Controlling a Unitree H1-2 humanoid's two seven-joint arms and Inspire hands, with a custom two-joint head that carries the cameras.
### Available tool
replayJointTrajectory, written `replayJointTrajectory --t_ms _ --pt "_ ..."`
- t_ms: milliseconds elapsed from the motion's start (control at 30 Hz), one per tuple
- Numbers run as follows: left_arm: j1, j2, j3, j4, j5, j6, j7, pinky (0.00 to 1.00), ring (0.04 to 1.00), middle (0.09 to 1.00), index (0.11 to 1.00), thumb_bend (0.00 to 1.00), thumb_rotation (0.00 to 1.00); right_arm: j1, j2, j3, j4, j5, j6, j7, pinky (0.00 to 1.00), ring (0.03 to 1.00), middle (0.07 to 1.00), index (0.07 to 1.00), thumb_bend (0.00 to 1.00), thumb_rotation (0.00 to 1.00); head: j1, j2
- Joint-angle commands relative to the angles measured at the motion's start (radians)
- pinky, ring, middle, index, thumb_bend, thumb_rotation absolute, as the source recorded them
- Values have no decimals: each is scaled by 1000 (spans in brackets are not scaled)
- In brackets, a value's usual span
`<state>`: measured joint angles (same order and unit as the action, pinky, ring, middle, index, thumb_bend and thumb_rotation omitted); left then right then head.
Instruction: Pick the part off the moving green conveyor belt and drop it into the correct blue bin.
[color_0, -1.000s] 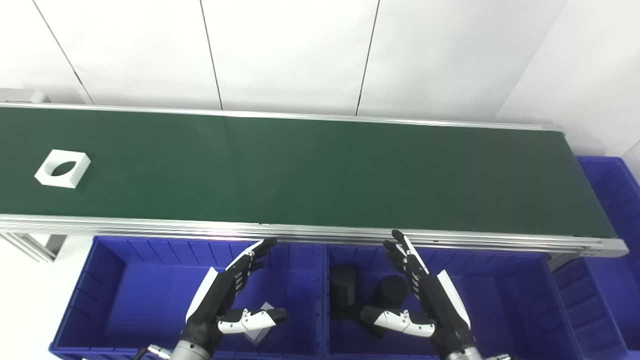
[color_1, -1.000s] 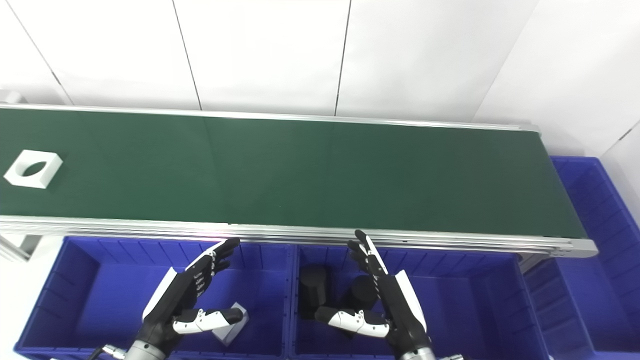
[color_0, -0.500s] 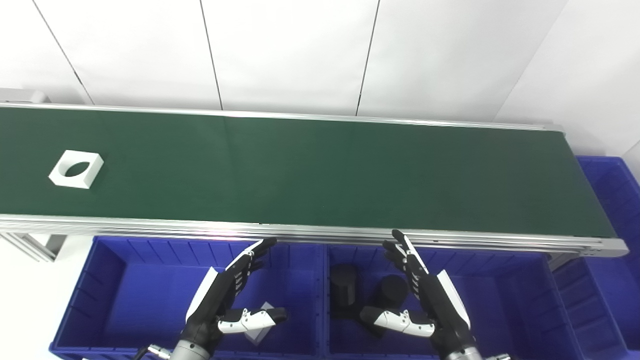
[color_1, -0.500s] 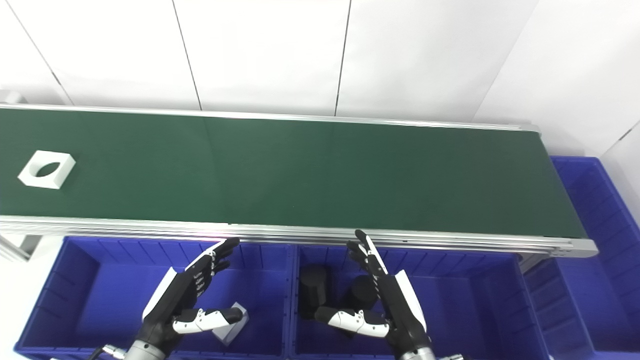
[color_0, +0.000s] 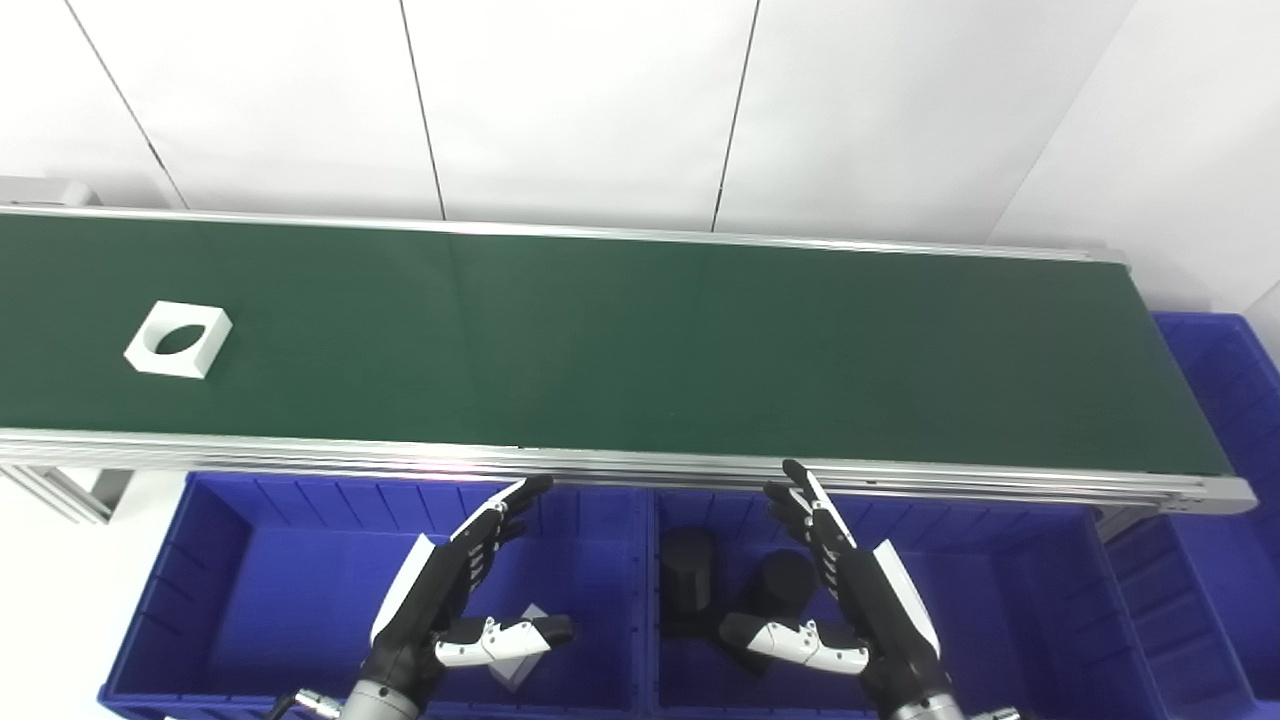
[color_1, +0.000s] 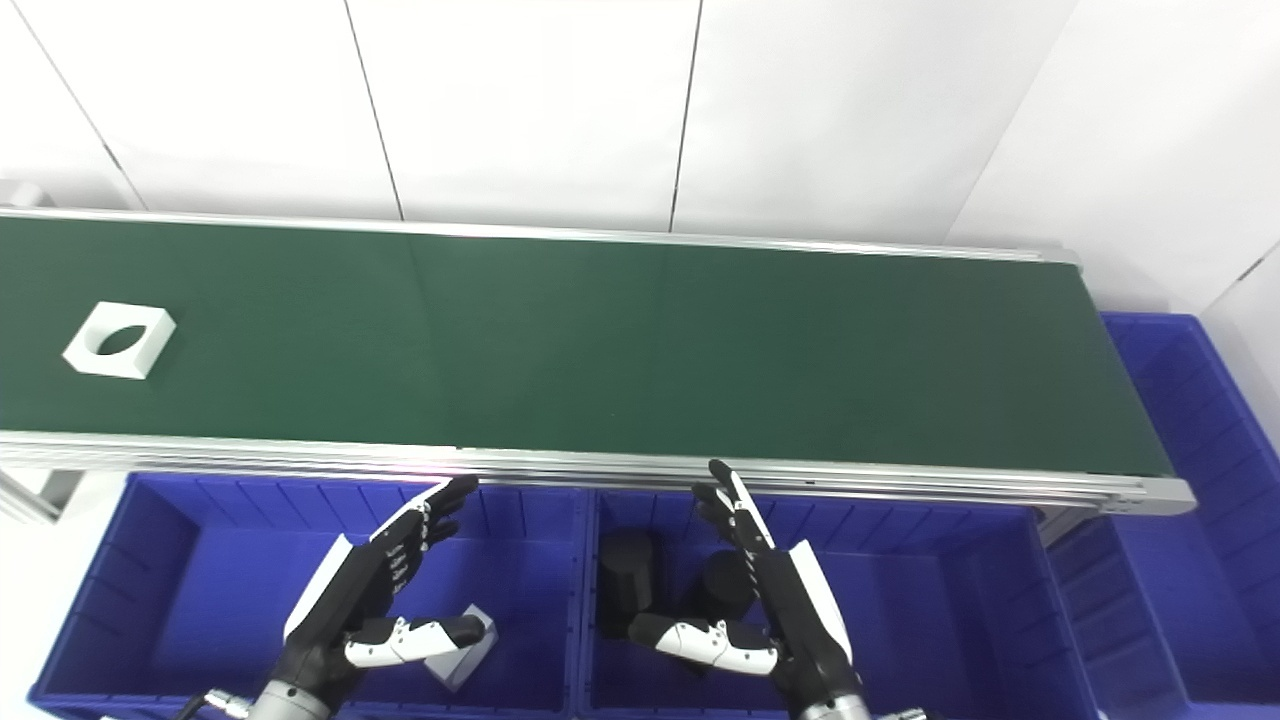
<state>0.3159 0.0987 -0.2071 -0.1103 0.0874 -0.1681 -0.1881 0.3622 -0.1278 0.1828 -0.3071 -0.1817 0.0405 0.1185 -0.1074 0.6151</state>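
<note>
A white square part with a round hole (color_0: 178, 340) lies on the green conveyor belt (color_0: 640, 340) at the far left; it also shows in the right eye view (color_1: 119, 340). My left hand (color_0: 450, 590) is open and empty over the left blue bin (color_0: 250, 590), fingers pointing toward the belt. My right hand (color_0: 850, 600) is open and empty over the middle blue bin (color_0: 1000, 610). Both hands reach up to the belt's near rail in view and are far from the part.
A white part (color_0: 520, 668) lies in the left bin under my left hand. Two black cylinders (color_0: 690, 580) stand in the middle bin. Another blue bin (color_0: 1220, 400) sits past the belt's right end. A white panelled wall stands behind.
The white part has travelled to the right along the belt. Both hands have stayed where they were.
</note>
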Motion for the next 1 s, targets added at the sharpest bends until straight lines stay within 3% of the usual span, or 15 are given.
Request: replayJointTrajectory --t_ms 0,367,967 --pt "-11 4 0 -15 1 -47 6 911 945 933 871 886 432 -12 -2 1 -21 3 -24 3 944 917 924 1000 864 371 0 0" --pt "-17 -2 8 8 1 -81 13 897 935 925 870 878 432 -19 -7 1 -10 9 -13 9 950 928 922 1000 873 382 21 -12" --pt "-50 -30 15 86 -23 -162 23 854 909 909 851 923 394 -51 -31 -9 98 29 -106 2 977 944 922 1000 842 354 172 -111"
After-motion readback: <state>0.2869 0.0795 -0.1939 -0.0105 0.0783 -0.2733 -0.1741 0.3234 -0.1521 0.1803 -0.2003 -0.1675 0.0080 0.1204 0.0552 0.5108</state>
